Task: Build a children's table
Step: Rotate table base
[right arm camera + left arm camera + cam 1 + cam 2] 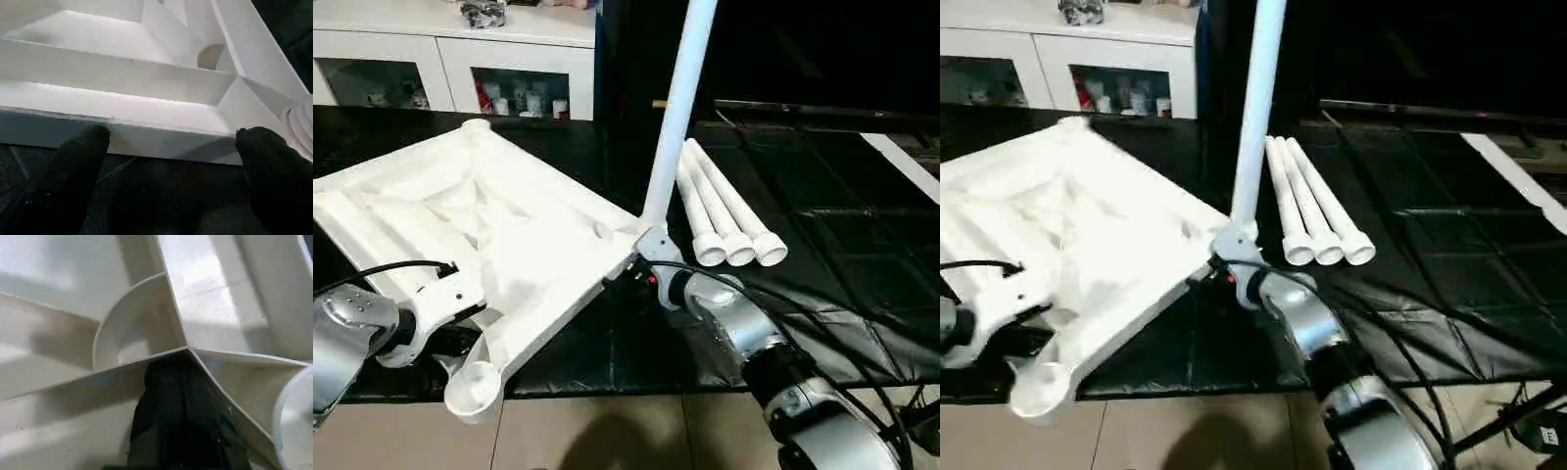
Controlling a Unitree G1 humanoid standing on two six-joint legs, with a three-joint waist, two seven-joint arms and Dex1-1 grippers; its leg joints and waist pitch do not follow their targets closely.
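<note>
Mostly I was looking at the tabletop (470,235), which lay upside down on the black mat (822,255), ribbed underside up, tilted so that its near corner socket (475,390) hung past the mat's front edge over the tiled floor (626,436). One leg (677,108) stood upright in the socket at the corner nearest my right arm, rising out of the frame. Three more legs (724,211) lay side by side on the mat just beyond that corner, touching one another, flared ends toward me.

My left gripper (183,416) was on the tabletop's near side, its jaws closed together and pressed up against the point where several ribs met, beside a round socket (132,328). My right gripper (171,147) sat low at the tabletop's edge below the standing leg, jaws spread wide with nothing between them, the two black fingers (78,156) just short of the white rim.

Behind the mat stood a white cabinet (450,59) with glass doors.
</note>
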